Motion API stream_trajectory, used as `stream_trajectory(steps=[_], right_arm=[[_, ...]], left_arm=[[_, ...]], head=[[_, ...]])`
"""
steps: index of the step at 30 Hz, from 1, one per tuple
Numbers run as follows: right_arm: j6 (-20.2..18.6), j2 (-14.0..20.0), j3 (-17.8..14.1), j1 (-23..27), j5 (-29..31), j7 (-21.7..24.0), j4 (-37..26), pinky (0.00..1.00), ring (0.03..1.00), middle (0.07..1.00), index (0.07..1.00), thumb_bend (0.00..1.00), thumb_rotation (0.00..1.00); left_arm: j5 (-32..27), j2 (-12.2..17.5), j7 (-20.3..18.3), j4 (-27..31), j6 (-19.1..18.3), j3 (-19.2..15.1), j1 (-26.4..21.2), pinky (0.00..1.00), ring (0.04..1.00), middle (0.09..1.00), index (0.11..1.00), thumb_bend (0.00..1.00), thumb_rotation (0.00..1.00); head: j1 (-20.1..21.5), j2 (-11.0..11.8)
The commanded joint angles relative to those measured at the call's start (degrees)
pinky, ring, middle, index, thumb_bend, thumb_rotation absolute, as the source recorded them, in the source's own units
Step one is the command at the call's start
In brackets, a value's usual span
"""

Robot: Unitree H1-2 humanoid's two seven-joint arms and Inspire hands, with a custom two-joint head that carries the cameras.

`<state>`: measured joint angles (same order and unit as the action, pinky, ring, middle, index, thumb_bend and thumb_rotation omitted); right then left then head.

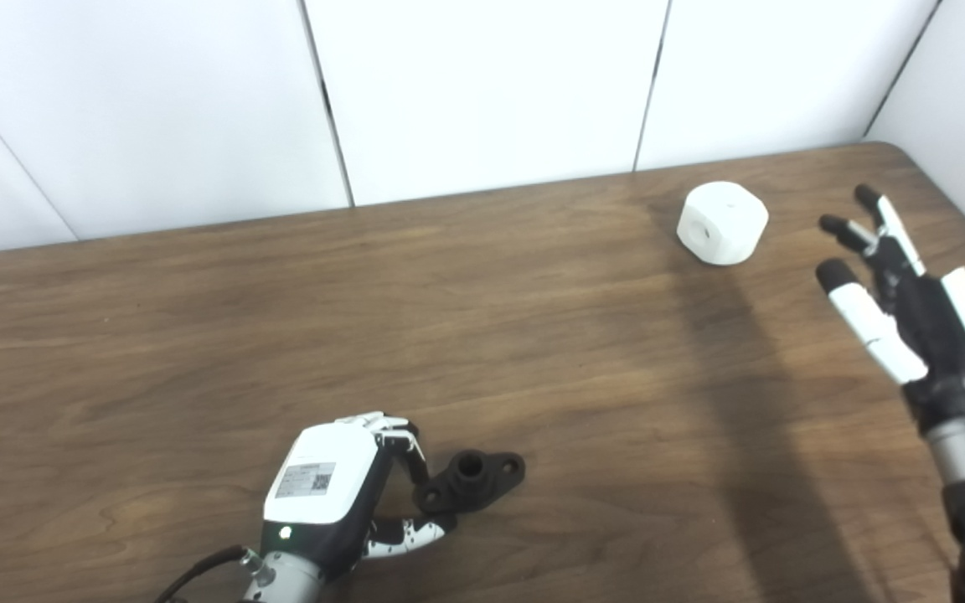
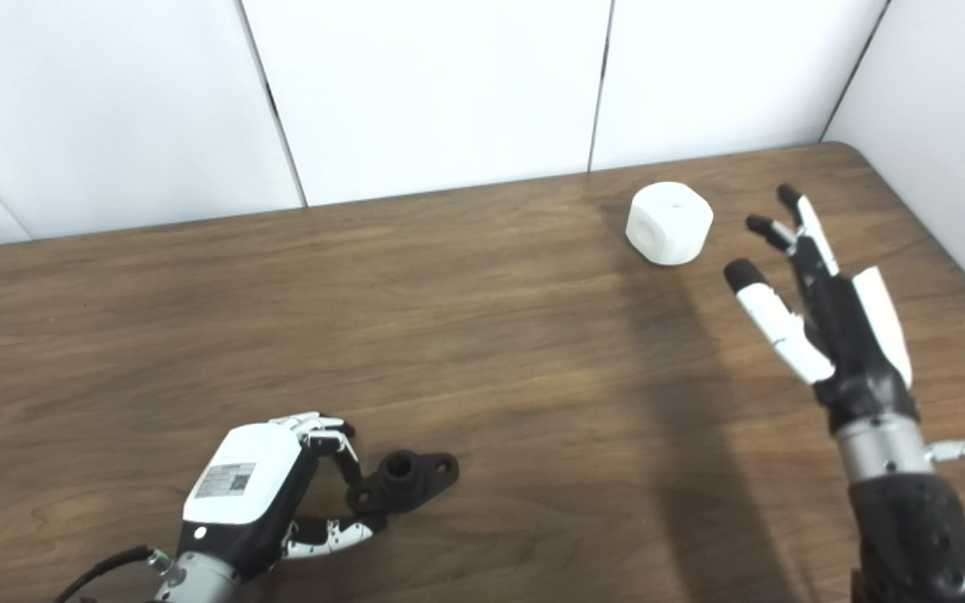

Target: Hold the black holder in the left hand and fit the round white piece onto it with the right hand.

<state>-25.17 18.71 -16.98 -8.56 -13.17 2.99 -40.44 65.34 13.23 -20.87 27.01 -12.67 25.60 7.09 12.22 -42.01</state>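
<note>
The black holder (image 1: 472, 480) lies on the wooden table (image 1: 533, 352) near the front, a flanged piece with a short upright tube. My left hand (image 1: 338, 496) is at its left end, with fingers curled down onto the left flange and the thumb under it, pinching it. The holder still rests on the table. The round white piece (image 1: 722, 223) stands at the back right of the table, with a hole in its side. My right hand (image 1: 910, 301) is open with its fingers spread, held to the right of the white piece and a little nearer than it, not touching it.
White wall panels (image 1: 482, 92) run close behind the table's far edge. The table's rounded back right corner (image 1: 901, 151) is just behind my right hand, and its right edge is close beside it.
</note>
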Motion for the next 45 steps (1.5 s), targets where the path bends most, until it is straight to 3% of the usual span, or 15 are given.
stream_trajectory(steps=[1, 4, 8, 16, 28, 32, 37, 45], right_arm=[[1.15, 2.01, -1.37, 1.68, -1.34, -1.03, 0.66, 1.0, 0.948, 0.893, 0.981, 0.55, 0.85], [2.09, 2.96, -1.7, 2.92, -1.34, -1.0, 3.12, 0.97, 0.943, 0.912, 0.991, 0.54, 0.75], [2.08, 3.73, -0.67, 4.92, -3.54, -1.23, 6.11, 0.99, 0.957, 0.934, 0.986, 0.67, 0.57], [-1.18, 6.6, 5.97, 11.59, -12.2, 1.11, 12.75, 0.96, 0.964, 0.948, 0.976, 0.81, 0.43], [-1.38, 7.31, 12.65, 21.78, -17.55, 2.38, 25.28, 0.9, 0.988, 0.951, 0.96, 0.86, 0.42], [-1.7, 6.52, 13.13, 24.39, -18.93, 2.81, 29.1, 0.89, 0.996, 0.955, 0.965, 0.86, 0.45], [-1.72, 6.0, 13.92, 28.0, -20.6, 2.45, 35.12, 0.99, 0.994, 0.954, 0.962, 0.88, 0.44], [-1.72, 5.24, 14.22, 32.63, -23.22, 2.08, 42.66, 1.0, 1.0, 0.966, 0.96, 0.9, 0.45]], left_arm=[[0.45, 0.99, -4.17, -3.93, -0.67, 0.08, 1.95, 0.83, 0.838, 0.773, 0.488, 0.52, 0.05], [0.24, 1.25, -3.84, -4.0, -0.38, -0.1, 2.1, 0.82, 0.832, 0.771, 0.488, 0.52, 0.05], [-0.35, 1.65, -4.01, -3.83, -0.17, -0.59, 2.23, 0.82, 0.831, 0.774, 0.488, 0.52, 0.05], [-1.54, 2.81, -3.99, -4.02, 0.93, -1.69, 2.66, 0.82, 0.836, 0.776, 0.488, 0.52, 0.05], [-3.37, 3.96, -3.56, -4.95, 2.59, -3.07, 3.22, 0.82, 0.841, 0.778, 0.488, 0.52, 0.05], [-4.02, 4.16, -3.08, -5.47, 3.04, -3.54, 3.37, 0.82, 0.843, 0.78, 0.488, 0.52, 0.05], [-4.03, 4.37, -2.98, -5.68, 3.41, -3.86, 3.64, 0.83, 0.845, 0.783, 0.488, 0.52, 0.05], [-4.04, 4.48, -2.12, -6.48, 4.56, -4.29, 4.02, 0.82, 0.845, 0.782, 0.488, 0.52, 0.05]], head=[[0.65, 0.49], [1.59, 1.24], [3.14, 1.76], [6.09, 3.0], [9.12, 4.43], [9.79, 4.65], [10.39, 5.3], [10.48, 6.04]])
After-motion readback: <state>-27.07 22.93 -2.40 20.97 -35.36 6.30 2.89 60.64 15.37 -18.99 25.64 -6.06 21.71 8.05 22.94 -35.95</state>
